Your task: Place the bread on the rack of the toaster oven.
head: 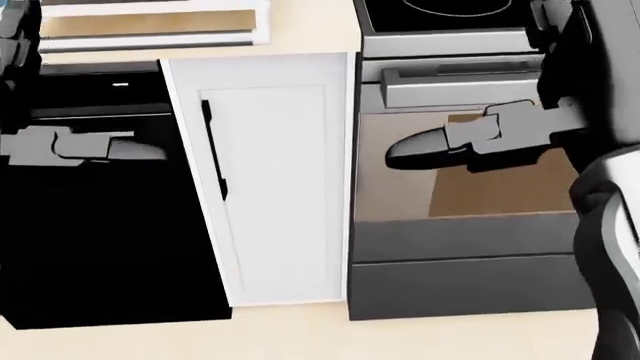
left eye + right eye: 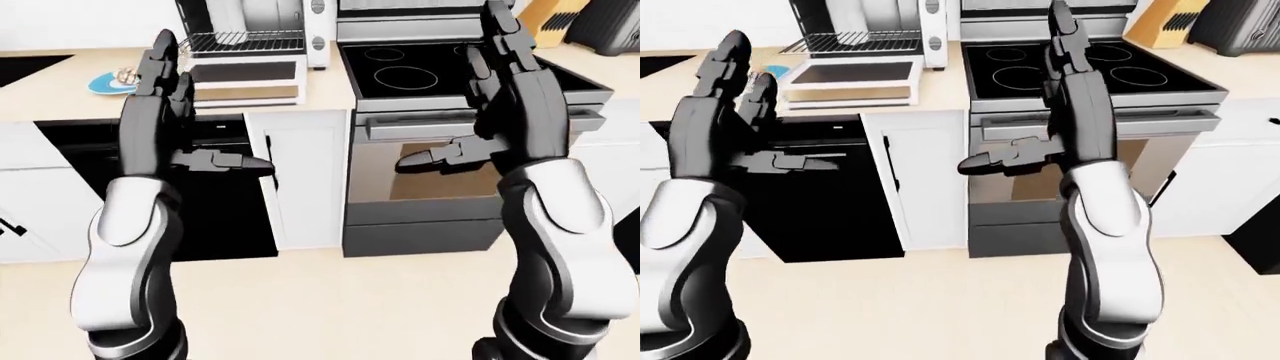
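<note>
So, left-eye view first: both arms are raised with palms facing each other. The left hand (image 2: 160,105) has its fingers straight up and spread, thumb poking out to the right, gripping nothing. Same deal with the right hand (image 2: 510,82), fingers stretched upward, thumb pointing left, empty. At the top, the toaster oven (image 2: 250,34) sits on the bench (image 2: 60,82) with its door folded down flat and the wire rack (image 2: 245,39) showing inside. Left of it there's a blue plate (image 2: 108,81) with something pale on it, probably the bread (image 2: 125,73), but it's too small to be sure. The black stovetop (image 2: 410,71) is to the right of the toaster oven, and a knife block (image 2: 548,11) is in the top right corner.

Head view looks lower down: mostly the white cabinet door (image 1: 275,187) with a dark handle, a black dishwasher (image 1: 90,225) on the left, and the oven door (image 1: 450,172) on the right. Only the thumbs and bits of the hands show at the edges here.

Right-eye view is nearly the same as the left-eye one; both hands are apart and empty, the left one right in front of the plate.
</note>
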You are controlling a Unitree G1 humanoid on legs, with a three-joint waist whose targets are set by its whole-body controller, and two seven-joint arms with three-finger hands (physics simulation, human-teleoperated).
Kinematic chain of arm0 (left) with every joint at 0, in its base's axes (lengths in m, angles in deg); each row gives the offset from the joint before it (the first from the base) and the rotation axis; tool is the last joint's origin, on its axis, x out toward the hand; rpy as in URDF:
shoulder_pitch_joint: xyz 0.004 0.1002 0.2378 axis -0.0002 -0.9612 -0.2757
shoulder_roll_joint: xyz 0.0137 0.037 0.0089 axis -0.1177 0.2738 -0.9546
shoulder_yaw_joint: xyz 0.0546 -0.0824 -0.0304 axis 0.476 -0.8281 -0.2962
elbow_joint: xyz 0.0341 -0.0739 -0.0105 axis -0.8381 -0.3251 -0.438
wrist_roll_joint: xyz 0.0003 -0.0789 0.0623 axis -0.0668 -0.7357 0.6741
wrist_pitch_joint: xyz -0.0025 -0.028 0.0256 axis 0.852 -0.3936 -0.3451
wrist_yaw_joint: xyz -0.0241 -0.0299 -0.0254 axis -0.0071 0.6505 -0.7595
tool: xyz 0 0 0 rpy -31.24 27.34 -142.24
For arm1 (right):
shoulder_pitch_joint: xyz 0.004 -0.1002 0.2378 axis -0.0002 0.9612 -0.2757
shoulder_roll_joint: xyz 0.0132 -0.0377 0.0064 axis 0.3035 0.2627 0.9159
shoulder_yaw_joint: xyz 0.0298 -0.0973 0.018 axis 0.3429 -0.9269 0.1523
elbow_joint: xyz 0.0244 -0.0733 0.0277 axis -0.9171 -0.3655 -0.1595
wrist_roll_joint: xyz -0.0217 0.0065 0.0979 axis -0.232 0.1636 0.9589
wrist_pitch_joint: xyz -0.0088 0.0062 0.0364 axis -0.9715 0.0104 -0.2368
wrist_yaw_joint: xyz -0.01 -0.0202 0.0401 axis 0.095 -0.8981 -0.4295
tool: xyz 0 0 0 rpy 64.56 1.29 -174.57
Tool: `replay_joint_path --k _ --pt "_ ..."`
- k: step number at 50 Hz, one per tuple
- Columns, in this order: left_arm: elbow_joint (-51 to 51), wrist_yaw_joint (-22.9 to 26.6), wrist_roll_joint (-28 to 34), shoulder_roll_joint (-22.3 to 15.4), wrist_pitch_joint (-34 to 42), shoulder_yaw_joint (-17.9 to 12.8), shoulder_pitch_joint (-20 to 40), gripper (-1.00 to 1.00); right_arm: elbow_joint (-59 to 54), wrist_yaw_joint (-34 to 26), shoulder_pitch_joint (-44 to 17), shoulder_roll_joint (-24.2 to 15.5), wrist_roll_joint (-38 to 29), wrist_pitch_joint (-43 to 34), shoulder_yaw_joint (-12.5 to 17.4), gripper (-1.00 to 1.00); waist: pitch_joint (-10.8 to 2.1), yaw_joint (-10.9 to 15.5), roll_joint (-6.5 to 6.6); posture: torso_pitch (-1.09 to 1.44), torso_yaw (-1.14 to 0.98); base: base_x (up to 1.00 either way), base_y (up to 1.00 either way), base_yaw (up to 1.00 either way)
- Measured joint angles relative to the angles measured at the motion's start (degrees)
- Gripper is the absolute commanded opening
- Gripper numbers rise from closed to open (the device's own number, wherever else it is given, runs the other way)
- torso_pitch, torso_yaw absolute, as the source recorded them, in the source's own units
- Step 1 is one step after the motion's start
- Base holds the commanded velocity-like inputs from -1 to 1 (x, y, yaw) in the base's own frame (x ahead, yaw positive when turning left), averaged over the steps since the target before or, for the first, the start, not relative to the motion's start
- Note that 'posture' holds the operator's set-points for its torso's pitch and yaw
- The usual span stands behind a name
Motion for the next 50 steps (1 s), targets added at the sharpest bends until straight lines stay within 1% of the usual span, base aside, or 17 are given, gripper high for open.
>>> replay_joint_path --k 2,5,10,14,18,19,20,23,25,29,31,34,35,37,48,49,50 --pt "0.57 -0.59 -0.51 -1.3 1.0 -1.16 0.92 1.0 0.87 -0.27 -1.34 -0.13 0.56 -1.49 -0.86 1.0 0.17 0.36 -0.55 0.0 0.0 0.02 0.21 0.0" --pt "1.23 -1.35 -1.17 -2.74 3.25 -2.41 1.95 1.0 1.75 -0.95 -2.54 -0.67 1.74 -3.18 -1.44 1.0 0.19 0.37 -0.11 0.0 0.0 0.02 0.21 0.0" --pt "2.84 -1.72 -2.84 -4.41 5.3 -2.95 3.37 1.0 2.4 -0.63 -4.18 -2.01 2.09 -5.41 -0.19 1.0 0.66 0.25 -1.85 0.0 0.0 0.02 0.21 0.0" --pt "3.28 -2.37 -3.46 -4.53 6.35 -2.74 3.23 1.0 3.24 -0.24 -4.31 -1.87 2.11 -6.28 -0.78 1.0 0.72 0.51 -3.23 0.0 0.0 0.02 0.2 0.0" --pt "3.47 -2.43 -3.99 -4.76 6.76 -2.56 3.7 1.0 3.05 -0.27 -4.7 -1.98 2.3 -6.59 -0.97 1.0 0.6 0.69 -5.25 0.0 0.0 0.02 0.21 0.0" --pt "3.57 -2.42 -4.09 -4.51 6.61 -2.36 3.4 1.0 3.13 -0.18 -4.36 -2.09 2.21 -6.5 -0.75 1.0 0.83 0.36 -4.28 0.0 0.0 0.02 0.2 0.0" --pt "3.56 -2.34 -4.25 -4.46 6.59 -2.05 3.03 1.0 3.1 -0.04 -3.92 -2.04 2.02 -6.51 -0.51 1.0 1.01 0.15 -3.85 0.0 0.0 0.01 0.21 0.0" --pt "3.34 -2.08 -4.79 -4.64 7.09 -1.83 2.82 1.0 2.45 0.28 -3.58 -2.06 1.47 -7.07 -0.09 1.0 0.41 0.23 -4.94 0.0 0.0 0.02 0.21 0.0" --pt "3.73 -2.19 -4.74 -4.96 7.1 -2.23 2.99 1.0 2.66 0.36 -4.1 -2.15 1.26 -6.92 -0.29 1.0 0.23 0.49 -4.43 0.0 0.0 0.02 0.21 0.0" --pt "4.79 -2.42 -4.52 -5.12 6.57 -2.71 2.88 1.0 3.28 0.18 -4.2 -1.94 1.18 -5.73 -0.54 1.0 1.15 0.28 -2.12 0.0 0.0 0.08 0.37 0.0" --pt "4.75 -2.36 -4.55 -5.05 6.56 -2.39 2.83 1.0 2.8 0.17 -4.24 -1.87 1.11 -5.64 -0.54 1.0 0.91 -0.06 -1.02 0.0 0.0 0.11 0.44 0.0" --pt "4.63 -2.17 -4.51 -5.46 6.56 -2.38 3.16 1.0 2.41 0.1 -4.82 -1.76 1.13 -5.44 -0.46 1.0 0.17 -0.2 1.82 0.0 0.0 0.11 0.43 0.0" --pt "4.61 -2.22 -4.37 -5.55 6.52 -2.81 2.86 1.0 2.51 0.05 -4.49 -1.41 1.22 -5.28 -0.84 1.0 0.7 0.12 1.27 0.0 0.0 0.11 0.45 0.0" --pt "4.41 -2.46 -3.93 -5.46 6.94 -3.35 2.23 1.0 2.56 -0.24 -3.88 -1.32 1.58 -5.45 -1.62 1.0 1.35 0.13 0.94 0.0 0.0 0.12 0.45 0.0" --pt "5.07 -2.31 -4.24 -6.41 7.15 -4.24 3.28 1.0 2.73 -0.16 -5.28 -1.45 1.26 -5.11 -1.6 1.0 1.18 0.51 -4.8 0.0 0.0 0.12 0.44 0.0" --pt "5.28 -2.32 -4.4 -6.17 7.24 -4.21 3.07 1.0 2.85 -0.18 -4.94 -1.62 1.19 -5.2 -1.33 1.0 1.42 0.13 -3.83 0.0 0.0 0.12 0.44 0.0" --pt "5.42 -2.25 -4.64 -6.19 7.46 -4.03 2.66 1.0 2.79 -0.15 -4.5 -1.55 1.06 -5.46 -1.05 1.0 1.6 -0.12 -3.58 0.0 0.0 0.12 0.44 0.0"
